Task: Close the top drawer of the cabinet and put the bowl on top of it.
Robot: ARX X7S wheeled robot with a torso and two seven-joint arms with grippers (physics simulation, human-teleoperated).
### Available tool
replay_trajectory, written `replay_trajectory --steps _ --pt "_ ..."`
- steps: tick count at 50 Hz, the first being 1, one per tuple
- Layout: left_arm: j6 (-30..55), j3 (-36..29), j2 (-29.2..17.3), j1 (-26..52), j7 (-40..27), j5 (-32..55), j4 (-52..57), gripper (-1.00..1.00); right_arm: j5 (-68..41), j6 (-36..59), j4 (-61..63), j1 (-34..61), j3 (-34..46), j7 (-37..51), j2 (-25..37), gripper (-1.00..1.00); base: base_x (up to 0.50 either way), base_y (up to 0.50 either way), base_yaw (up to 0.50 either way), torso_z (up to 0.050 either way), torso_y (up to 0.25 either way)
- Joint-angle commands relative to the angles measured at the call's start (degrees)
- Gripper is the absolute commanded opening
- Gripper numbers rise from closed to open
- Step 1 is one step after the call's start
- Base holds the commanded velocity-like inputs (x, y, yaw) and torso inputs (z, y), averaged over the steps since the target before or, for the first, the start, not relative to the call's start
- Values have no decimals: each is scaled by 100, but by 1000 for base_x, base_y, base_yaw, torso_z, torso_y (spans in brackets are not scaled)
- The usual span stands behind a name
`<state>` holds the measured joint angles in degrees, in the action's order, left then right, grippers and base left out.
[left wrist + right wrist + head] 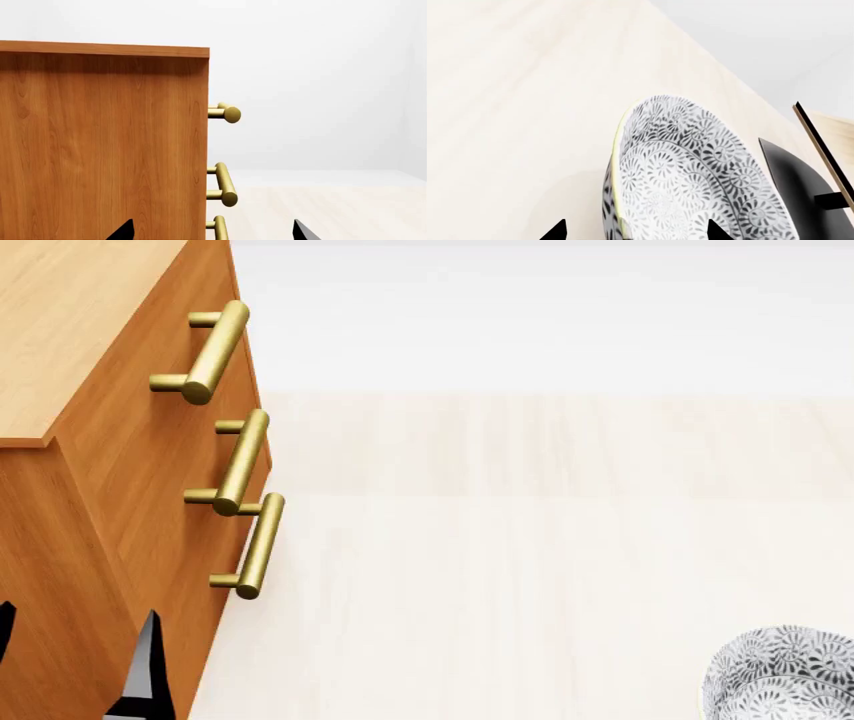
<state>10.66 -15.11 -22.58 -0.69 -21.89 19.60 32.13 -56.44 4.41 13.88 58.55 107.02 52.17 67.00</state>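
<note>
The cabinet stands at the left of the head view, orange-brown with three brass bar handles. Its top drawer looks flush with the two fronts below it. In the left wrist view I see the cabinet's side and the top drawer handle end-on. My left gripper is open beside that side wall, empty, its dark fingers low at the head view's left. The patterned bowl sits on the pale surface at bottom right. My right gripper is open, straddling the bowl rim.
A pale wood surface spreads between the cabinet and the bowl. Next to the bowl, in the right wrist view, is a pale wood structure on a black base. The cabinet's flat top is bare where visible.
</note>
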Motion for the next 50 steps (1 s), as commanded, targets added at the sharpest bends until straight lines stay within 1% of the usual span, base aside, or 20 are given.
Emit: replay_trajectory --steps 1,7,8,21,26,31,33,37,39,42,43,50 --pt "-8 -21 -10 -2 -18 -2 -4 100 -5 -48 -75 -50 -18 -20 -40 100 0 0 0 0 0" --pt "-13 -20 -17 2 -27 3 -14 100 30 -118 -121 -87 -36 0 -52 100 0 0 0 0 0" --pt "-13 -25 -19 -1 -28 3 -10 100 120 -153 -110 -101 -17 -26 -48 -100 0 0 0 0 0" --pt "-50 -53 -19 -6 -43 -17 -57 100 102 -195 -30 -51 -111 61 -25 -100 0 0 0 0 0" --pt "-46 -53 -31 -12 -61 -24 -44 100 171 -170 238 127 -208 113 91 -100 0 0 0 0 0" --pt "-13 -73 -33 -1 -89 -39 -12 100 143 119 1193 903 -619 121 555 -100 0 0 0 0 0" --pt "-11 -75 -19 3 -113 -52 -27 100 -27 265 1717 1409 -949 50 772 -100 0 0 0 0 0" --pt "-13 -57 -19 18 -117 -17 -28 100 -390 516 2136 1990 -1347 -14 847 -100 0 0 0 0 0" --pt "126 -43 -54 52 -116 82 26 100 -866 796 2396 2600 -1757 -85 755 -100 0 0 0 0 0" --pt "102 -47 -52 56 -130 56 33 100 -1273 935 2435 2990 -2036 -110 632 -100 0 0 0 0 0" --pt "30 -60 -57 38 -94 44 38 100 -1507 1123 2437 3317 -2228 -83 484 -100 0 0 0 18 115" --pt "119 -12 -65 67 -169 102 120 100 -2318 1672 2218 4257 -2717 -126 -148 -100 0 0 0 28 173"
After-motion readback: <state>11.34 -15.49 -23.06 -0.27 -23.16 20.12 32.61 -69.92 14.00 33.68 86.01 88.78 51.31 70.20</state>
